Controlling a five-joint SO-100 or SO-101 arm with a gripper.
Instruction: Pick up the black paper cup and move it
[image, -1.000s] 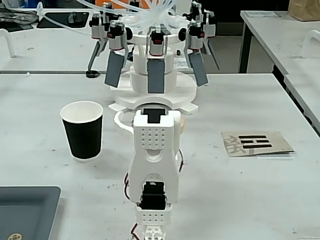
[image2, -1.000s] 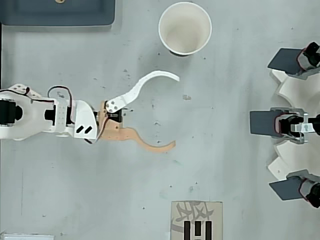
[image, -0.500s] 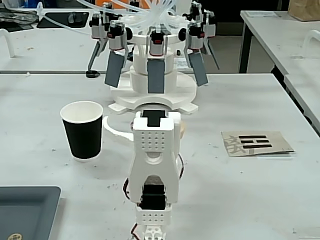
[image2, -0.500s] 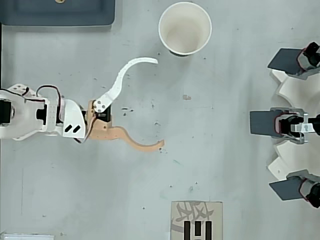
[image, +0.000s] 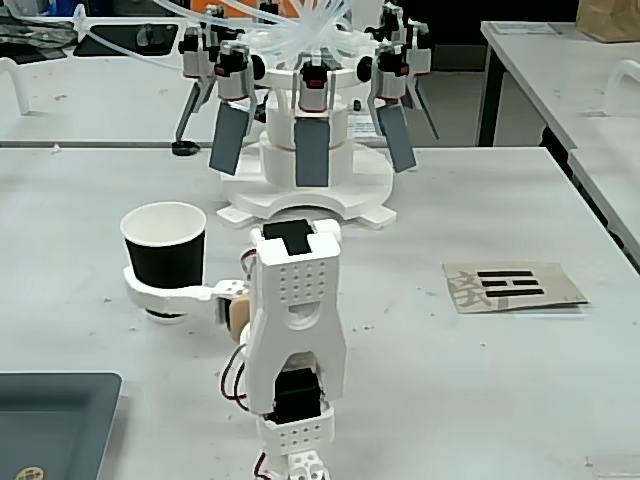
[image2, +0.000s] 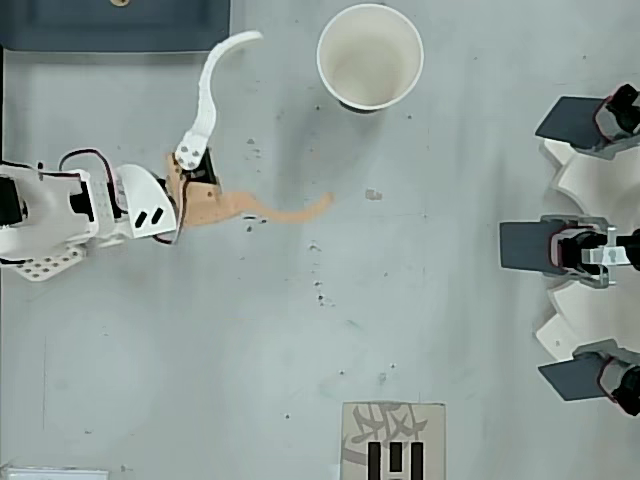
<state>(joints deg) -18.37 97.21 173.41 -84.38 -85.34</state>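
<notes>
so the black paper cup sits upright on the table, white finger curving across its base, white machine behind it.

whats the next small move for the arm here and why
Probably swing the gripper toward the black paper cup so the cup sits between the jaws, then close. In the overhead view the jaws stand wide open, the white one curving up beside the cup and the tan one pointing past it, with a gap to the cup. The cup stands upright on the table, not yet held.
</notes>
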